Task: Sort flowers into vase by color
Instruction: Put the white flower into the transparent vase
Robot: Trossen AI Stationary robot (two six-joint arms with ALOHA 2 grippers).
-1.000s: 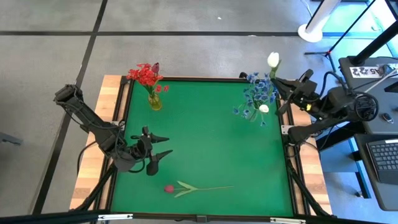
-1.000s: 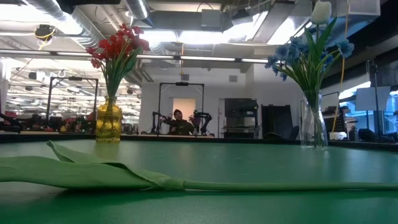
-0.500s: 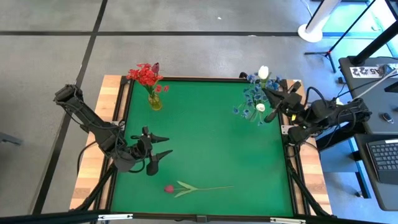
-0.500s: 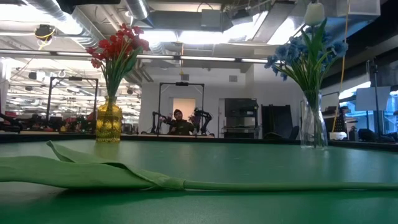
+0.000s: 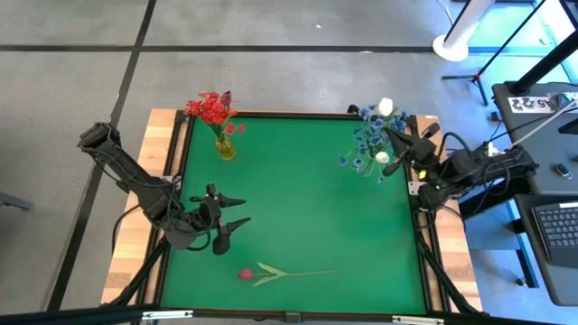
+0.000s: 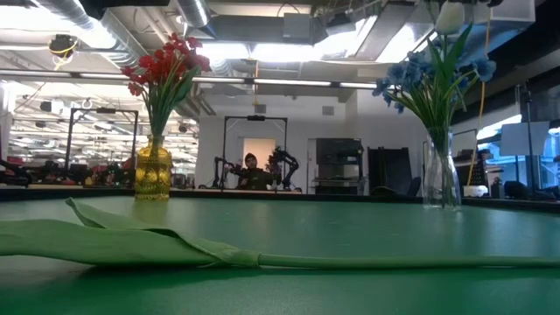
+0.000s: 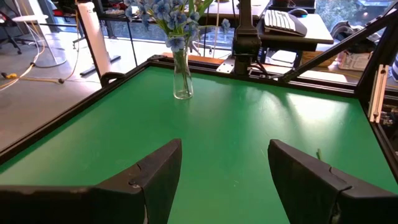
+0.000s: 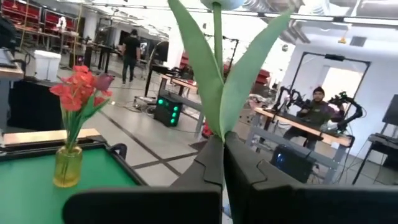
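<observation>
My right gripper (image 5: pixel 398 147) is at the far right corner, shut on a white tulip (image 5: pixel 386 106) whose bud stands over the blue flowers (image 5: pixel 368 137) in a clear vase (image 6: pixel 440 179). Another white bud (image 5: pixel 383 157) shows on the near side of those blue flowers. Red flowers (image 5: pixel 210 108) stand in a yellow vase (image 5: pixel 224 146) at the far left. A flower with a dark red-pink bud (image 5: pixel 245 273) lies flat on the mat near the front edge. Left of the middle, my left gripper (image 5: pixel 228 226) hangs open over bare mat. My right gripper pinches the tulip's green stem (image 8: pixel 217 138) between its two fingers, just below where the two long leaves spread. The fingers come about level from the table's right side and lie across the stem. The tulip stands upright above them, lifted clear; its lower end is hidden.
A green mat (image 5: pixel 307 199) covers the table inside a black frame with wooden borders. The middle of the mat is bare. Beyond the right edge stand a desk with a keyboard (image 5: pixel 555 226) and cables. In the room behind, a person (image 6: pixel 252 172) sits at another robot.
My right gripper has sunk and come in from beyond the far right corner toward the blue flowers, its arm folding back. The white tulip went with it, still upright, and its bud is now over the blue cluster.
</observation>
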